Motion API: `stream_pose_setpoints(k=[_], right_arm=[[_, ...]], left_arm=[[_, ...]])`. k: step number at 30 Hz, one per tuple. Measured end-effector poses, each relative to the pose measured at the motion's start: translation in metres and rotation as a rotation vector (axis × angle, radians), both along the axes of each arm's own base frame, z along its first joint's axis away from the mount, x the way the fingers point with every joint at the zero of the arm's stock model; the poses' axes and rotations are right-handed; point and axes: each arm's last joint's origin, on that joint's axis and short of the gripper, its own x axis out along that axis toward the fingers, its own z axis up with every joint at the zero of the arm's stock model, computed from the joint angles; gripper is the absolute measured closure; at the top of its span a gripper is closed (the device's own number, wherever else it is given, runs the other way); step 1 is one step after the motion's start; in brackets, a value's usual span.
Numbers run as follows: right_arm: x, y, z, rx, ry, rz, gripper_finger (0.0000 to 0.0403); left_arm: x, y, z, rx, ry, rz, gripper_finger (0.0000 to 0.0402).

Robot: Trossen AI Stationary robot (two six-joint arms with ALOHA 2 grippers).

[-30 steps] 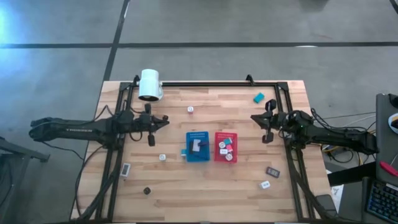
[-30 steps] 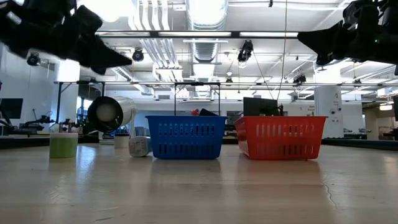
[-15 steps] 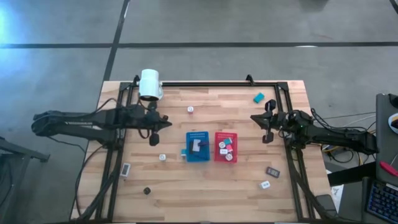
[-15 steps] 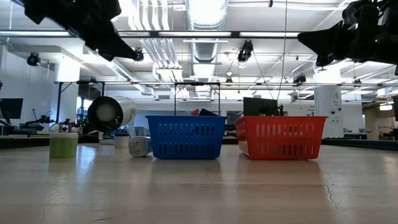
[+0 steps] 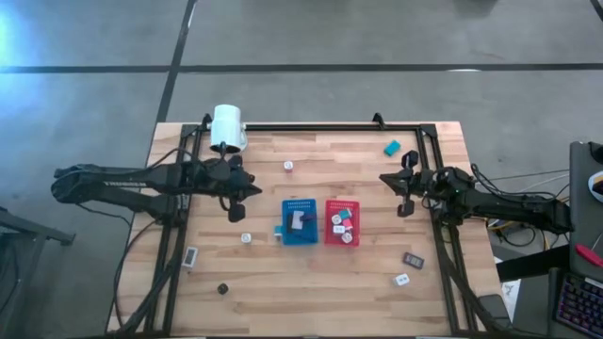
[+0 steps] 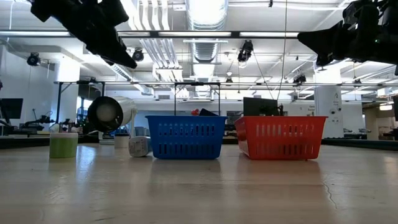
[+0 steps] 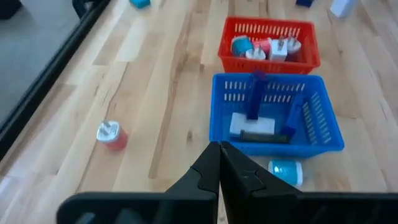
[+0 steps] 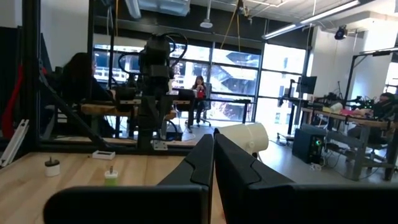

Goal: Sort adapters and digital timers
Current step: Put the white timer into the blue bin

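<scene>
A blue basket [image 5: 300, 222] holds flat digital timers [image 7: 252, 127]. Beside it, a red basket [image 5: 342, 222] holds adapters [image 7: 266, 48]. Loose adapters lie at the far middle [image 5: 288, 166], left of the blue basket [image 5: 246, 239] and against its near-left corner [image 7: 286, 171]. Loose timers lie near left [image 5: 191, 255], far right [image 5: 392, 147] and near right [image 5: 413, 259]. My left gripper [image 5: 254, 189] hangs shut and empty above the table left of the baskets, slanting down toward them. My right gripper [image 5: 383, 178] waits shut and empty, high up right of the baskets.
A big white cylinder [image 5: 227, 127] lies at the far left corner. A small dark piece [image 5: 223, 289] and a white piece [image 5: 402, 280] lie near the front edge. A black frame [image 5: 311, 125] runs along the far and side edges. People sit in the room beyond [image 8: 200, 87].
My left gripper has shifted a little and tipped its fingers from about level to slanting down toward the baskets, staying shut and empty. Nothing on the table has moved.
</scene>
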Motion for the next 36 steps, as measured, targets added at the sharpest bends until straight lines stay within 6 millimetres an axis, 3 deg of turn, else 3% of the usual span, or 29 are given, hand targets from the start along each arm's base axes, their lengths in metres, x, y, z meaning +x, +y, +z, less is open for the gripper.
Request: stream_pose_setpoints(k=[7,12,14,18,24,30,36], right_arm=[[0.000,0.000,0.000,0.013,0.001,0.003,0.0394],[0.001,0.000,-0.002,0.015,0.022,0.001,0.0394],[0.001,0.000,-0.002,0.010,0.024,0.000,0.0394],[0.001,0.000,-0.002,0.009,0.024,0.000,0.0394],[0.001,0.000,-0.002,0.024,0.021,0.003,0.0394],[0.001,0.000,-0.002,0.020,0.023,0.003,0.0394],[0.001,0.000,-0.003,-0.006,0.030,-0.003,0.0394]], left_arm=[[0.001,-0.001,0.010,0.058,-0.331,-0.056,0.0390],[-0.007,-0.002,0.004,0.032,-0.318,-0.043,0.0390],[-0.011,-0.002,0.001,-0.036,-0.236,-0.011,0.0390],[-0.011,-0.009,0.015,-0.233,-0.031,0.003,0.0390],[-0.008,-0.040,0.018,-0.315,0.394,-0.036,0.0391],[-0.015,-0.073,0.001,-0.323,0.728,-0.003,0.0382],[-0.017,-0.102,-0.023,-0.416,0.934,0.008,0.0332]])
